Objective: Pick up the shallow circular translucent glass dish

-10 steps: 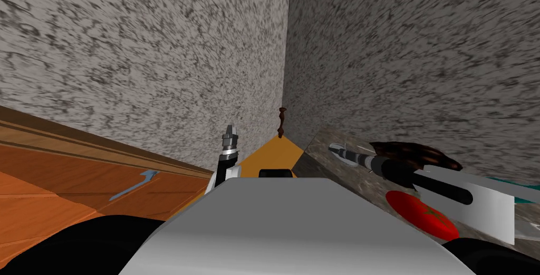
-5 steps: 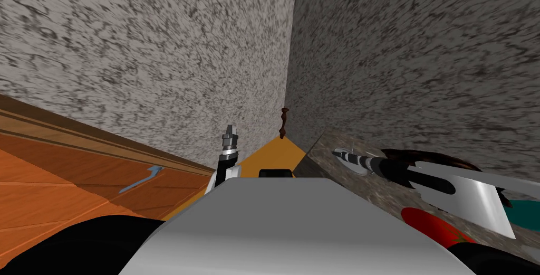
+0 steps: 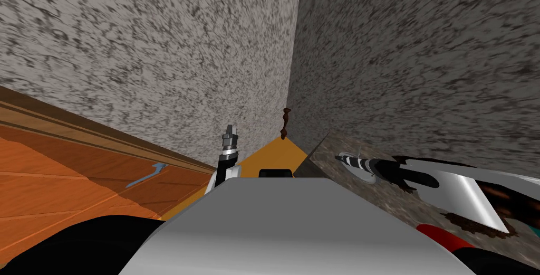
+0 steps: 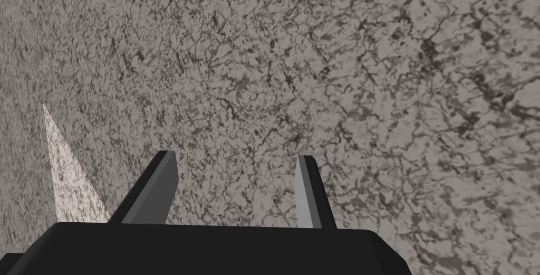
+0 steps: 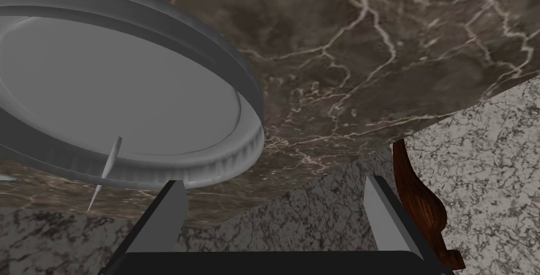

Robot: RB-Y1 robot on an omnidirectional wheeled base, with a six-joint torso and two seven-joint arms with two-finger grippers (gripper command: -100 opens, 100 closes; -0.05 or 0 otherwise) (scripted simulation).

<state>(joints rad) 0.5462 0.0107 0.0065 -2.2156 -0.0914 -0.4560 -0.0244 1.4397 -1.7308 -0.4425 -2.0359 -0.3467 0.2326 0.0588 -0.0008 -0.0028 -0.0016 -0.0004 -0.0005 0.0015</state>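
Over the far end of the marble table [image 3: 345, 190], the right gripper [image 5: 274, 180] hangs with its fingers spread wide, holding nothing. Just ahead of one fingertip [image 5: 175, 190] lies the dish [image 5: 121, 87], grey, round and shallow, flat on the tabletop, with its ribbed rim outside the gap between the fingers. Beyond the table's edge, a carved wooden post [image 5: 416, 198] stands against the speckled wall [image 3: 158, 50]. Near the right arm, something red [image 3: 440, 235] rests on the table. Further left, the left gripper [image 4: 237, 192] points up at the wall, likewise spread and empty.
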